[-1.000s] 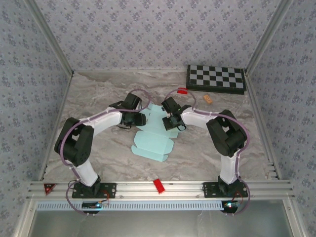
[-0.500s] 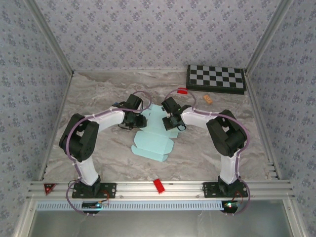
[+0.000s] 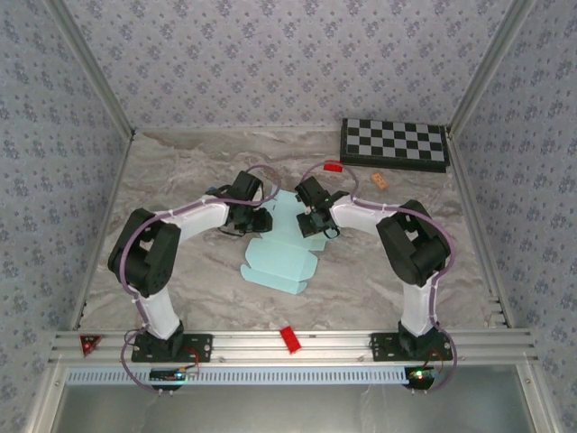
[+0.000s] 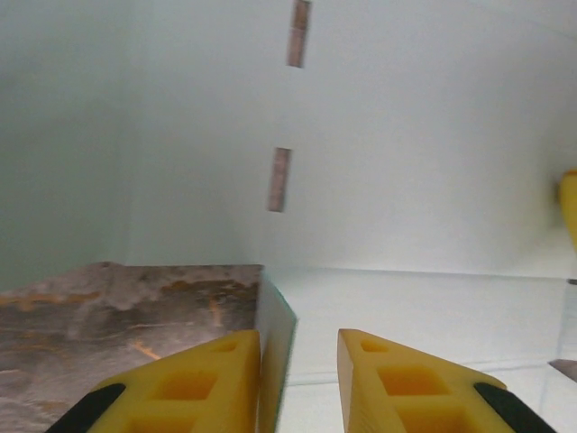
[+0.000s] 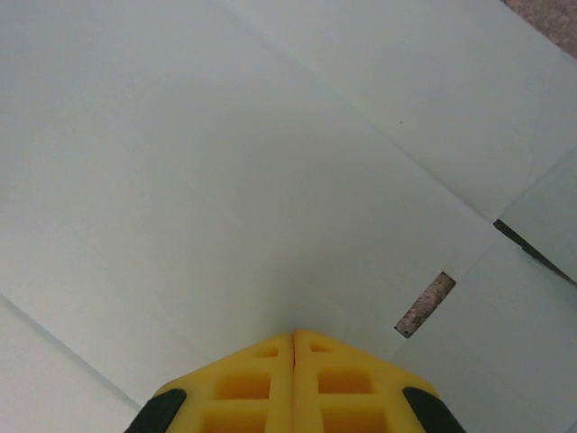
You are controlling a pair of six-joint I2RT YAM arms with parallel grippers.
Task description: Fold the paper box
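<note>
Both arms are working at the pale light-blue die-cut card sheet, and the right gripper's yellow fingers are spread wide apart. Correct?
Not quite. The right wrist view shows the right gripper with its yellow fingers closed tip to tip, not spread, over the pale light-blue die-cut card sheet. The rest holds.

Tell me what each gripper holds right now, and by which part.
Nothing is clamped. The left gripper is open astride an upturned flap edge of the paper box; the right gripper is shut, tips against a flat panel.
</note>
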